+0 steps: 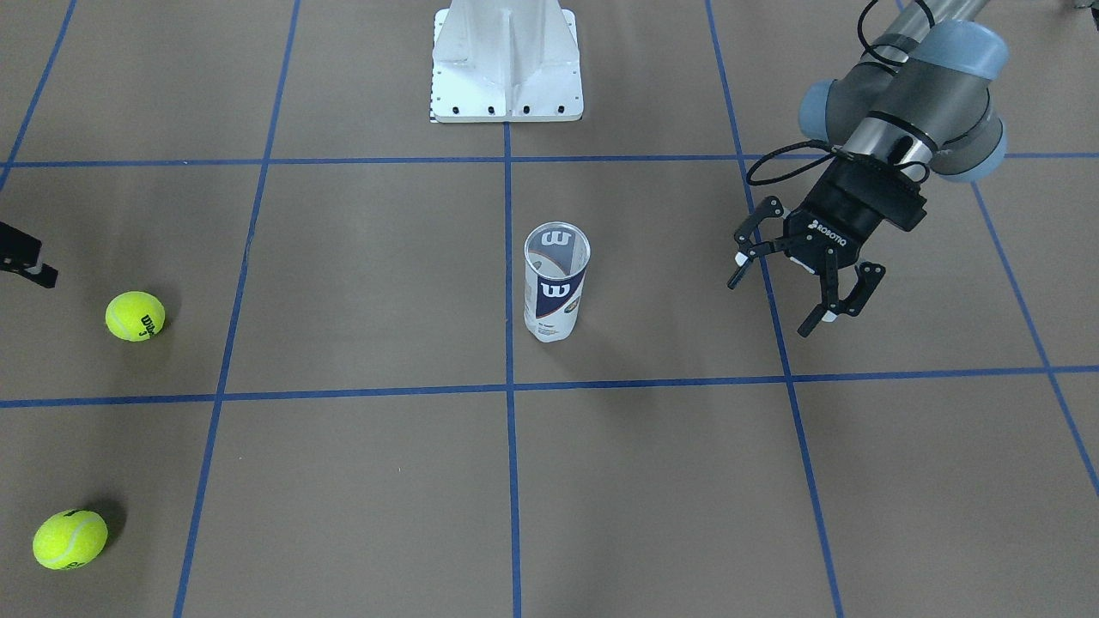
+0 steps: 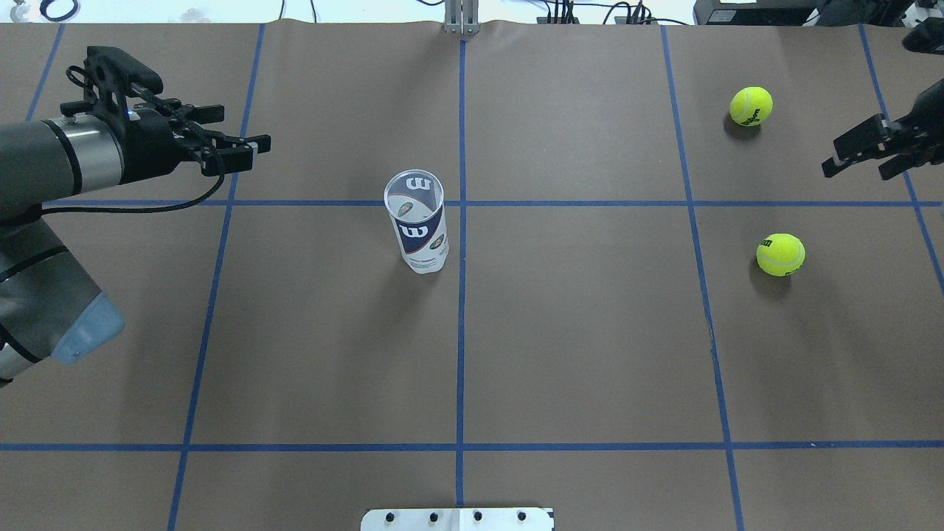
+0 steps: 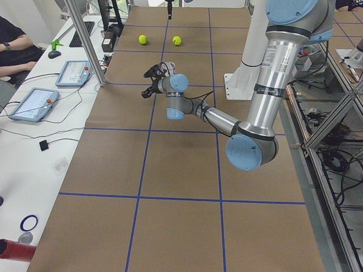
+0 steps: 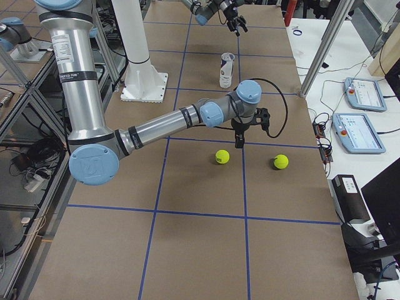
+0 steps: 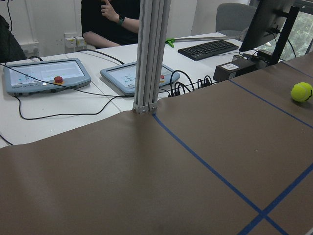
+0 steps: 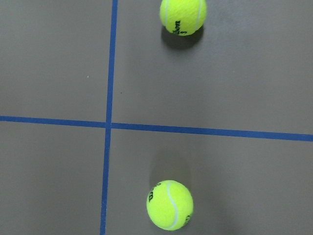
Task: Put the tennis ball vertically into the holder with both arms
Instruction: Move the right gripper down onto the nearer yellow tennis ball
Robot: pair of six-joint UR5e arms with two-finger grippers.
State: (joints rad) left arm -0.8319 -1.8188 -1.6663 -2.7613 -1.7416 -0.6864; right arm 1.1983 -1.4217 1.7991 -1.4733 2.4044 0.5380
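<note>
Can (image 2: 417,232) stands upright mid-table just left of the centre tape line, top open, empty, with bare paper all round. 2 balls on the right side, well apart from the can: far ball (image 2: 751,105), near ball (image 2: 781,254). Left claw (image 1: 777,300) spread wide, well left of the can. Right claw (image 2: 855,173) open, between the balls by the table's right edge.

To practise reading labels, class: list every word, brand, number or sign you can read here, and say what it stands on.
"ROBOTIQ": on the black body of the left gripper.
"W": on the navy label of the holder.
"Wilson": on the tennis ball nearer the robot's base.
Print on the other tennis ball and the holder's fine print: too small to read.
The left arm's sticker: too blurred to read.
</note>
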